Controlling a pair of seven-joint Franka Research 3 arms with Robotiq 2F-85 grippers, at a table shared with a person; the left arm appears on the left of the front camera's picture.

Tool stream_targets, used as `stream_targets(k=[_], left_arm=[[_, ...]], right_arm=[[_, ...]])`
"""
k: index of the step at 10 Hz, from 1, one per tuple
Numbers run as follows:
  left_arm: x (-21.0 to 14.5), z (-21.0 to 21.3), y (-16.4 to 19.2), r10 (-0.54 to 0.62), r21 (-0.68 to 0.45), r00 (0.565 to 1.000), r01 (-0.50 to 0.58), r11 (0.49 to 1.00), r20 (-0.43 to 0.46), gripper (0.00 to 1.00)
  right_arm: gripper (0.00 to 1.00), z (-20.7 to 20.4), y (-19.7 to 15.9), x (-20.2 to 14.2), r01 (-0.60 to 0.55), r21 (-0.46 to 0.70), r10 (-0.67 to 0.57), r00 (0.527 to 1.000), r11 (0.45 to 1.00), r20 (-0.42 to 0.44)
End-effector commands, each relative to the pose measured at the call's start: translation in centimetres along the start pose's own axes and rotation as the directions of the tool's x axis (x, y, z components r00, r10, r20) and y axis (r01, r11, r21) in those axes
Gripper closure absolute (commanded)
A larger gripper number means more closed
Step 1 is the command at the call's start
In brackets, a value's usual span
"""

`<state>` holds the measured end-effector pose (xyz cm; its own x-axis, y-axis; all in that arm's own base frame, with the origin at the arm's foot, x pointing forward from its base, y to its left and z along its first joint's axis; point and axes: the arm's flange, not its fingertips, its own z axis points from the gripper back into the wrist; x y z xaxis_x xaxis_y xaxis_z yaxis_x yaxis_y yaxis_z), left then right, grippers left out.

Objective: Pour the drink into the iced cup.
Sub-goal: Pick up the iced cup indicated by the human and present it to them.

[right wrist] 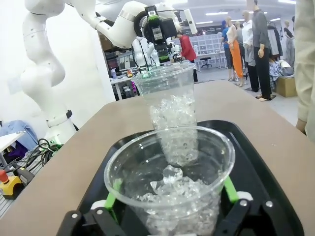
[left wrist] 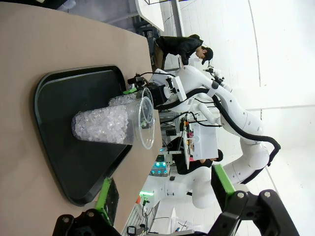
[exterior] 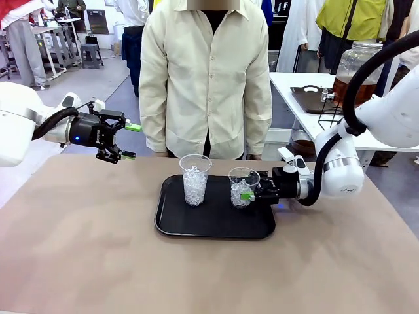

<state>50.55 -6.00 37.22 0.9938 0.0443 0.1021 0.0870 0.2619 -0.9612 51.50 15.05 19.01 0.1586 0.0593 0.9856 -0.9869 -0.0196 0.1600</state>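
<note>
While right gripper straddles upright short iced cup on tray right side, clamped or not unclear, left gripper hangs wide open, empty, well left. Drink in jar far right, nearer right arm.

brightly, evenly lit from ceiling lights; faintly shadowed around the tray; glinting on the near cup; bowed at wrist-view edges.

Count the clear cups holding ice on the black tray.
2. A taller cup stands left of centre on the tray; a shorter cup stands toward its right, flanked by the right gripper. None hidden.
</note>
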Motion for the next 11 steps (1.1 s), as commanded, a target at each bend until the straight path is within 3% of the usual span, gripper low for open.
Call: stream_targets(k=[1,5,11], left_arm=[[0.0,0.0,0.0,-0.004,0.006,1.0,0.004,1.0,-0.001,0.0],[0.0,0.0,0.0,-0.004,0.006,1.0,0.004,1.0,-0.001,0.0],[0.0,0.0,0.0,-0.004,0.006,1.0,0.004,1.0,-0.001,0.0]], right_arm=[[0.2,-0.3,-0.4,0.4,0.01,0.012,-0.01,1.0,1.0,0.005],[0.2,0.1,-0.5,1.3,0.039,0.022,-0.04,0.998,0.999,0.049],[0.2,2.2,-3.4,13.7,0.003,0.028,-0.004,0.999,1.0,0.032]])
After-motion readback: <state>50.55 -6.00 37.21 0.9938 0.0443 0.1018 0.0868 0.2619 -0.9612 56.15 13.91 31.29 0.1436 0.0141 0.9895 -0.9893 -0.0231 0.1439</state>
